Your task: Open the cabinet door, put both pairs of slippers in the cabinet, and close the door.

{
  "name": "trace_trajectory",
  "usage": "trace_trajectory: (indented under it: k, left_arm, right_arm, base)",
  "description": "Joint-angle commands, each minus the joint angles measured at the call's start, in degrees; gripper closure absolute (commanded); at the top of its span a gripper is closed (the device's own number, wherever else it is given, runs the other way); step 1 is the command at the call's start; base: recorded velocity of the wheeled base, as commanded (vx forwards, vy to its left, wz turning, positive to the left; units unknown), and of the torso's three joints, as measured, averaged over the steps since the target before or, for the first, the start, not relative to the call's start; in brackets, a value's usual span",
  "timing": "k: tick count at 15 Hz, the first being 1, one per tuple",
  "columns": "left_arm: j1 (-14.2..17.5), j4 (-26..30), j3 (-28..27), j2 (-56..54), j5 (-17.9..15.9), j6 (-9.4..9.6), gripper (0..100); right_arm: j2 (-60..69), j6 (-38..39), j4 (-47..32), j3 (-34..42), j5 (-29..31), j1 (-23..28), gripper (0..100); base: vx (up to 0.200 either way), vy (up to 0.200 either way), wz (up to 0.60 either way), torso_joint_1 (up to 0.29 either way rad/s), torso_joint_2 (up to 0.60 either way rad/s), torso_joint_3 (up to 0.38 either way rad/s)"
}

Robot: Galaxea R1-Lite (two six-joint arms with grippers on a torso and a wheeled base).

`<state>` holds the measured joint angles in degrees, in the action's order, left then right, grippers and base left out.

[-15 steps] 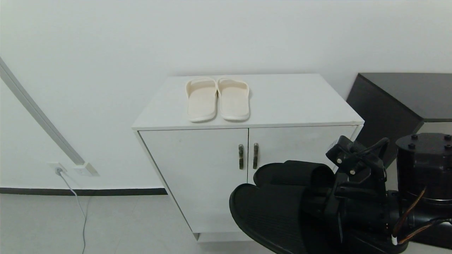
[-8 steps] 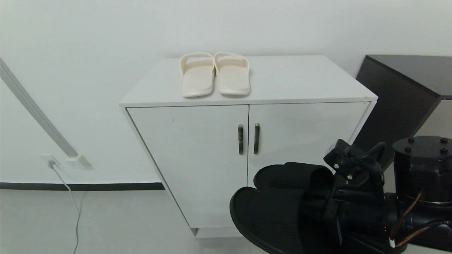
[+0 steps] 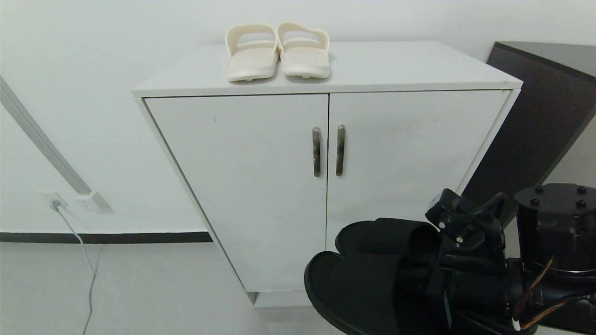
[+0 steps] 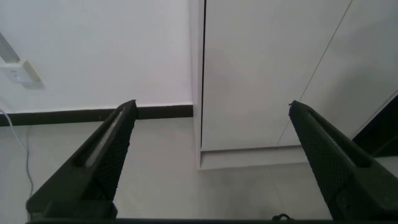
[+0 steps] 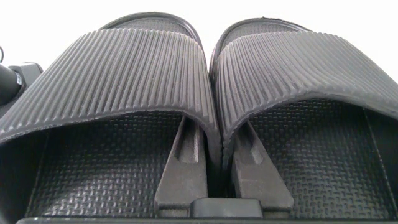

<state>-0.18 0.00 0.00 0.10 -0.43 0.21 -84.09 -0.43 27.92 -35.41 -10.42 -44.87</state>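
A white cabinet (image 3: 233, 186) stands against the wall with both doors shut, its two dark handles (image 3: 316, 151) side by side at the centre seam. A cream pair of slippers (image 3: 278, 51) rests on its top left of centre. In front of the right door, low down, hangs a black pair of slippers (image 3: 368, 274), toes pointing left. My right gripper (image 5: 214, 149) is shut on the black slippers (image 5: 205, 93), one finger (image 5: 182, 168) under each strap, pinching the inner walls together. My left gripper (image 4: 211, 112) is open and holds nothing, facing the cabinet's lower left corner (image 4: 261, 74) above the floor.
A black piece of furniture (image 3: 535, 116) stands close to the cabinet's right side. On the wall at the left are a socket with a hanging cable (image 3: 55, 204) and a slanted grey conduit (image 3: 42, 144). Bare grey floor (image 3: 139, 293) lies in front of the cabinet's left half.
The head camera has dropped and come closer: the cabinet now sits higher and larger in the picture. The right gripper still holds the black slippers in the same pose.
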Motion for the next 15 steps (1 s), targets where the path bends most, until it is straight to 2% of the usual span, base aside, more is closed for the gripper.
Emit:
trace_trajectory:
  k: [1,8,14,15]
  left_arm:
    - [0.01,-0.09,0.00,0.08,-0.01,-0.03,0]
    - [0.01,0.00,0.00,0.25,-0.01,-0.03,0]
    - [0.01,-0.26,-0.70,0.17,0.43,-0.38,0]
    - [-0.08,0.09,-5.45,1.40,0.34,-2.49,0]
  right_arm:
    - [-0.11,-0.01,0.03,-0.01,-0.04,-0.04,100]
    - [-0.20,-0.01,0.12,0.52,-0.04,-0.04,100]
    - [-0.11,-0.01,0.21,1.14,-0.21,-0.04,100]
    - [-0.20,-0.10,0.30,1.14,-0.30,-0.04,100]
  base:
    - [0.000,0.000,0.00,-0.085,0.46,0.364]
    - [0.000,0.000,0.00,-0.037,0.42,0.383]
    - [0.000,0.000,0.00,-0.001,0.05,0.042]
    - [0.000,0.000,0.00,0.000,0.00,0.000]
